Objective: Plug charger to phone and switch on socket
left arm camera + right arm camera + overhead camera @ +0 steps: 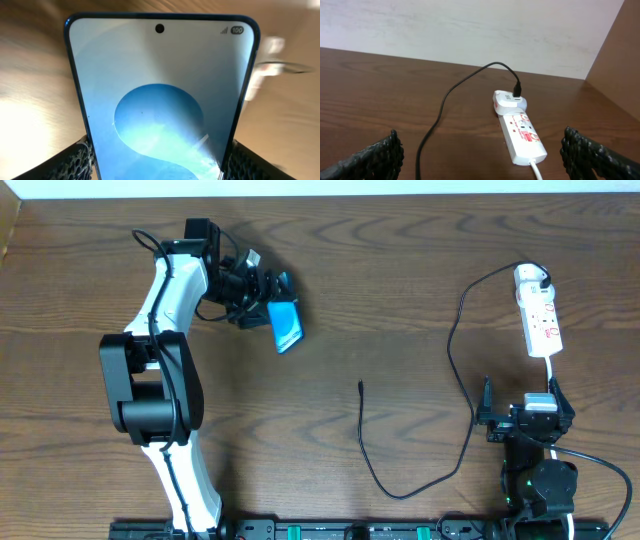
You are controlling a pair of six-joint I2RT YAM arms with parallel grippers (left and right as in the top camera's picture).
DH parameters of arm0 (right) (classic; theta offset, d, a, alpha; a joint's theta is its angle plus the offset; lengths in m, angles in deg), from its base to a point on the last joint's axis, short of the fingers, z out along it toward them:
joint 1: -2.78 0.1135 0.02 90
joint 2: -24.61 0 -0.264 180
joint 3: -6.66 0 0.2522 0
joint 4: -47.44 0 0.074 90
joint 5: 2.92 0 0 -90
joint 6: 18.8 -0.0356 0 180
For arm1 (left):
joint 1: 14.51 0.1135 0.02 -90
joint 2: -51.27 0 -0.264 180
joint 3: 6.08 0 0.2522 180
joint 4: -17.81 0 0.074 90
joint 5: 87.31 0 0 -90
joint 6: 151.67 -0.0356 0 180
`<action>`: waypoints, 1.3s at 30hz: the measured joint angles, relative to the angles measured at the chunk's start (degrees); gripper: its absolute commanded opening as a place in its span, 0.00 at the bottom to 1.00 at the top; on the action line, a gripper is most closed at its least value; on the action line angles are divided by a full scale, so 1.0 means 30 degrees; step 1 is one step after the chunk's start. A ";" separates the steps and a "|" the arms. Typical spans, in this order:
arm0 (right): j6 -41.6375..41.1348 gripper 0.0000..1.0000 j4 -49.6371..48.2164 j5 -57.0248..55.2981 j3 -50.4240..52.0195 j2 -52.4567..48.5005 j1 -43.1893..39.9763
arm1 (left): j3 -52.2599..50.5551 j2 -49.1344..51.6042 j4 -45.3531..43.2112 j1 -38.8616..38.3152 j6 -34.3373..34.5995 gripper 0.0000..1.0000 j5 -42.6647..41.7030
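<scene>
Mesh-textured black pads (80, 162) of left gripper (266, 298) clamp glossy rectangular phone (160, 100), lower edge cropped; right gripper (482, 157) spread wide, empty.

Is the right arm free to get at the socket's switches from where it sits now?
Probably yes. The right claw is open and empty, facing the socket with nothing between them. Only its white cord and the charger cable lie nearby, and neither crosses its top face.
</scene>
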 measured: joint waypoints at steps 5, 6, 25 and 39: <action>0.0000 0.99 0.0000 0.0000 0.0000 0.0000 0.0000 | 0.0000 0.0000 0.0000 0.0000 0.4656 0.07 -0.3847; 0.0000 0.99 0.0000 0.0000 0.0000 0.0000 0.0000 | 0.0000 0.0000 -0.0007 0.0000 0.5501 0.07 -0.4524; 0.0000 0.99 0.0000 0.0007 0.0000 0.0000 0.0000 | 0.0000 0.0000 0.0000 0.0000 1.2284 0.07 -1.1468; 0.0000 0.99 0.0000 0.0000 0.0000 0.0000 0.0000 | 0.0000 0.0000 -0.0007 0.0000 1.3209 0.07 -1.1752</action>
